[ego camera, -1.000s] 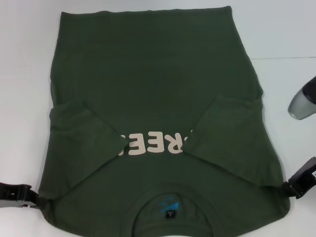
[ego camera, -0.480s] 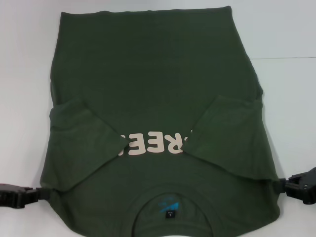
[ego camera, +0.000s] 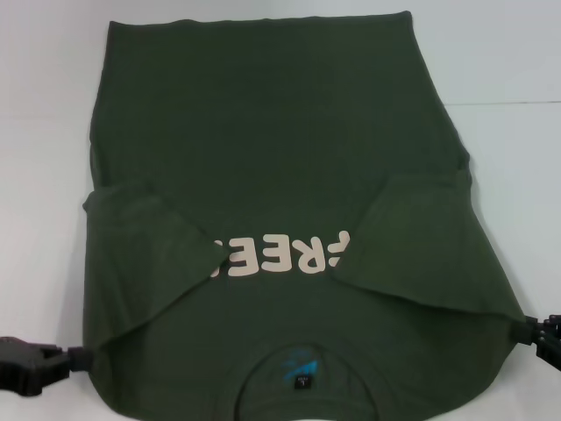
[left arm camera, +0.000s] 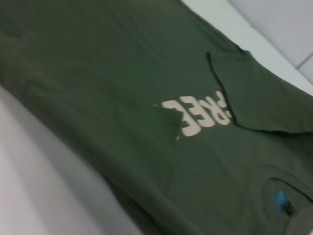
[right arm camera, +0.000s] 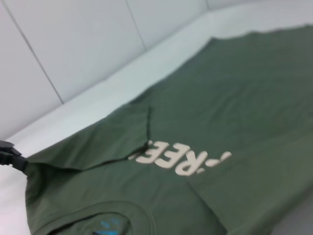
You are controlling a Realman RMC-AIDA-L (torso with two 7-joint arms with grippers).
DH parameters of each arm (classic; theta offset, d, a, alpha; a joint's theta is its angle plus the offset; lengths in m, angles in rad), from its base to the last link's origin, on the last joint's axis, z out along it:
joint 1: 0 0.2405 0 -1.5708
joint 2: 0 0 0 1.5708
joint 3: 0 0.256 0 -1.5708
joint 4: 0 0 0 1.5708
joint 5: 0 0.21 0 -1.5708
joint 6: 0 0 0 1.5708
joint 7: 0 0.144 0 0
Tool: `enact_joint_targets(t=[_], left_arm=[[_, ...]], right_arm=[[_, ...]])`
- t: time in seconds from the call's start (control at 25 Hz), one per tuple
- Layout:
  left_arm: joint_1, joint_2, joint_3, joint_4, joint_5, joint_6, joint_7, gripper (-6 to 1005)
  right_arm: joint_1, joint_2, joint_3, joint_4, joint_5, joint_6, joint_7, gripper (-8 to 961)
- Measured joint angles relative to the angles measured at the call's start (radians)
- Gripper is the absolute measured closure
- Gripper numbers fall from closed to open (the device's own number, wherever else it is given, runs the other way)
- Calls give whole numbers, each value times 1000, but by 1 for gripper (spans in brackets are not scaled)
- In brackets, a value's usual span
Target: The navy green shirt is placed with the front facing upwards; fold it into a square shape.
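Note:
The navy green shirt (ego camera: 280,158) lies flat on the white table, front up, collar and blue neck label (ego camera: 302,373) toward me. Both sleeves (ego camera: 149,254) (ego camera: 429,246) are folded inward over the ends of the cream lettering (ego camera: 280,256). My left gripper (ego camera: 77,358) is shut on the shirt's shoulder edge at the near left. It also shows in the right wrist view (right arm camera: 14,159), pinching that corner. My right gripper (ego camera: 524,329) is shut on the shoulder edge at the near right. The shirt (left arm camera: 122,73) (right arm camera: 234,98) shows large in both wrist views.
The white table (ego camera: 500,132) shows bare surface on both sides of the shirt and beyond its hem. White wall panels (right arm camera: 73,44) stand behind the table's far edge in the right wrist view.
My right gripper has moved up, drawing the shirt's right shoulder and folded sleeve with it. My left gripper has shifted slightly at the left shoulder. The right arm's grey part has left the head view.

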Motion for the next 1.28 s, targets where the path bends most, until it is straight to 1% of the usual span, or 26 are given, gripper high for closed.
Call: enact_joint_targets(t=[0.16, 0.2, 0.4, 0.56, 0.8, 0.96, 1.12, 1.24, 1.28], left_arm=[[17, -5, -12, -4, 0, 57, 134, 980], [22, -5, -12, -3, 1, 67, 157, 980], [53, -9, -22, 4, 4, 118, 268, 979], [94, -17, -31, 30, 15, 179, 353, 979], [152, -20, -43, 80, 18, 232, 408, 979], [179, -20, -43, 113, 19, 258, 415, 979], [174, -18, -47, 115, 10, 259, 418, 979], [166, -12, -94, 95, -32, 256, 430, 979], [166, -12, -94, 95, -32, 256, 430, 979]], right_arm=[[-19, 0, 54, 48, 1, -44, -134, 913], [-28, 0, 75, 64, 1, -73, -198, 913], [-46, 2, 119, 84, 0, -105, -279, 912], [-75, 2, 137, 91, -3, -130, -324, 912], [-156, -2, 151, 137, -5, -189, -446, 912], [-191, 1, 184, 142, -5, -249, -480, 913], [-191, 2, 217, 145, -5, -253, -479, 913], [-179, 1, 244, 170, 0, -257, -481, 913], [-175, 1, 258, 179, 1, -254, -484, 913]])
